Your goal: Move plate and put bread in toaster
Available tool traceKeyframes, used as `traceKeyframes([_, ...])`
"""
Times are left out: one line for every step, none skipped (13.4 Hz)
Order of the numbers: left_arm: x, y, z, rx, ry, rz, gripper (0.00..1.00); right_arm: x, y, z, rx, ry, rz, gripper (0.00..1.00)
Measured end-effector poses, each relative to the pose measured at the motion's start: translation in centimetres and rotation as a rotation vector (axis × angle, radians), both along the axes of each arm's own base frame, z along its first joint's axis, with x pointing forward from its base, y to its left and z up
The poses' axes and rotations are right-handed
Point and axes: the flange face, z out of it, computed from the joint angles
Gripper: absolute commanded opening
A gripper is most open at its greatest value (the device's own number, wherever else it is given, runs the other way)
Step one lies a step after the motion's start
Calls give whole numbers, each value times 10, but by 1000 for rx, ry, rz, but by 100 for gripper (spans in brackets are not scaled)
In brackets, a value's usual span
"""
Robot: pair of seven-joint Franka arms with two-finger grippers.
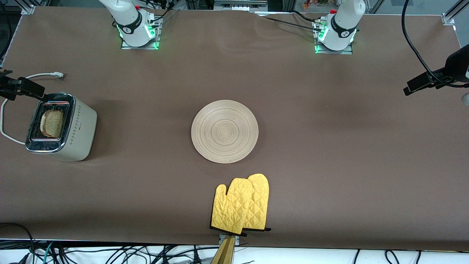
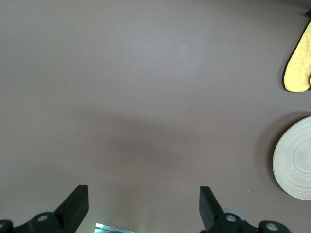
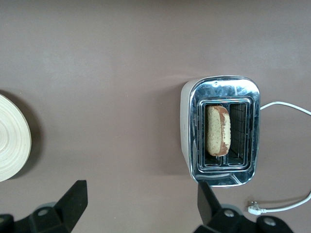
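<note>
The plate (image 1: 224, 131) is seen lying flat at the middle of the table (image 1: 329, 146), bare of any load; its concentric grooves are clearly shown; its edge is also caught in the right wrist view (image 3: 12, 138) and the left wrist view (image 2: 295, 158).

The toaster (image 1: 62, 126) is placed upright toward the right arm's end of the table, well apart from the plate; the bread (image 1: 52, 123) is lodged on edge in one of its two slots, with the top crust left showing above the chrome; from above, in the right wrist view, the slice (image 3: 217, 130) is shown in the slot on the plate's side of the toaster (image 3: 221, 130); the other slot is seen dark. The white cord (image 1: 9, 106) is trailed across the cloth beside the toaster, its plug lying loose.

A pair of yellow oven mitts (image 1: 241, 206) is laid nearer to the front camera than the plate, close to the table edge, not touching the plate.

The right gripper (image 3: 138, 206) is held up in the air over the cloth beside the toaster; its fingers are spread wide, nothing between them. The left gripper (image 2: 143, 206) is held over bare cloth toward the left arm's end; its fingers are likewise parted and unloaded; plate and mitts are glimpsed at the margin of its view.
</note>
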Motion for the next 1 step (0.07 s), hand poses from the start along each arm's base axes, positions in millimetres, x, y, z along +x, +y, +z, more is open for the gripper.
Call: traceKeyframes([0, 0, 0, 0, 0, 0, 100, 0, 0, -1, 0, 1, 0, 100])
